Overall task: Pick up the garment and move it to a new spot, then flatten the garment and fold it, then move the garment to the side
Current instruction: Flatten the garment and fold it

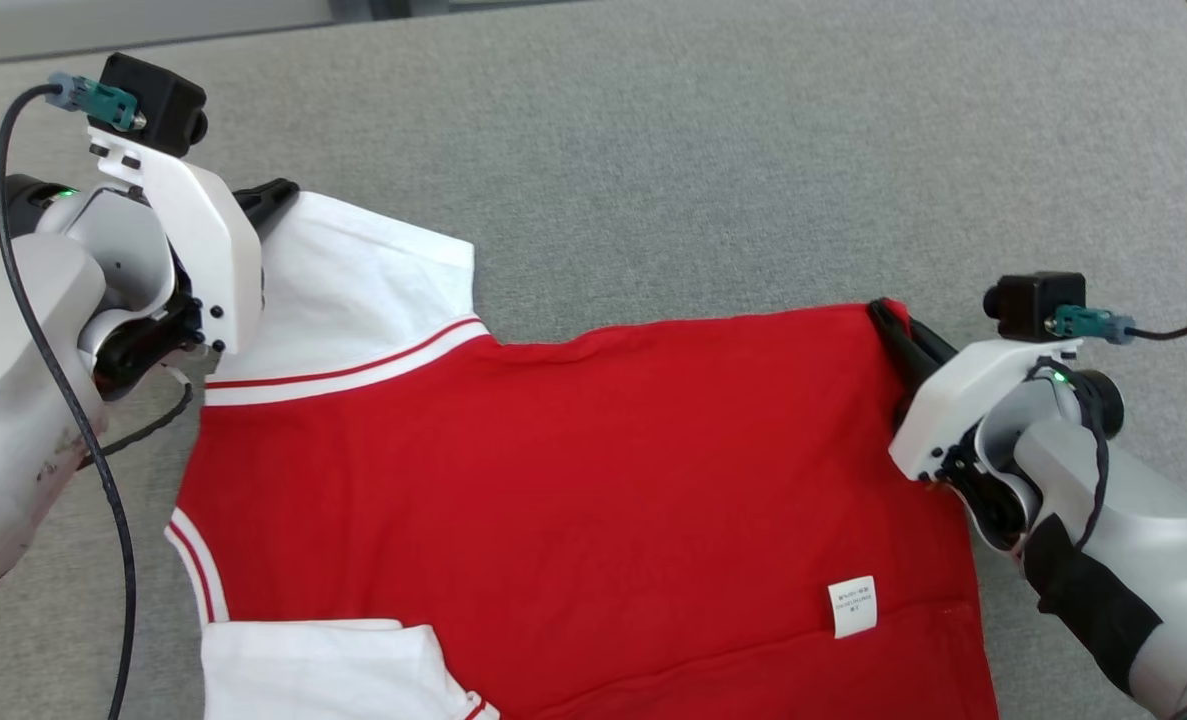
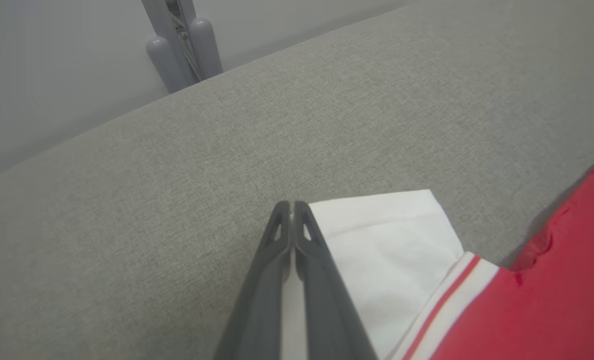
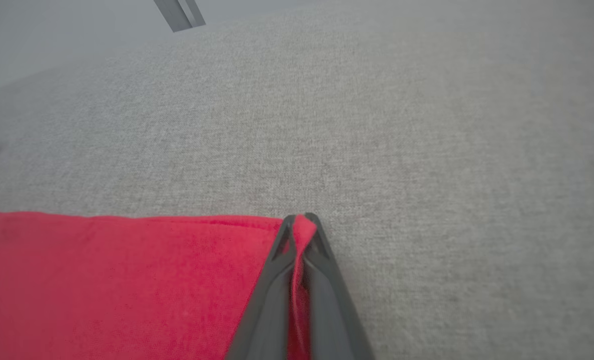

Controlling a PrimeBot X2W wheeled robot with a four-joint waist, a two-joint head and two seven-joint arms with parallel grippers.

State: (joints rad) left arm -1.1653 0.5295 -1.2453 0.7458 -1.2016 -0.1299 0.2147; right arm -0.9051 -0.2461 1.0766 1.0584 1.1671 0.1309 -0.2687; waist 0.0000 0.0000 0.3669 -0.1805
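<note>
The garment (image 1: 573, 470) is a red shirt with white sleeves and red-striped trim, spread flat on the grey fabric surface. My left gripper (image 1: 278, 195) is shut on the far corner of the white sleeve (image 2: 387, 250); in the left wrist view white cloth shows between the closed fingers (image 2: 322, 280) of that gripper (image 2: 291, 205). My right gripper (image 1: 888, 310) is shut on the far right corner of the red hem, with red cloth (image 3: 126, 285) pinched between its fingers (image 3: 327, 280) at the gripper tip (image 3: 301, 217).
A white care label (image 1: 851, 606) lies on the red cloth near the right. Grey upholstered surface (image 1: 713, 150) stretches beyond the garment. A grey metal frame leg (image 2: 181, 45) stands past the surface's far edge.
</note>
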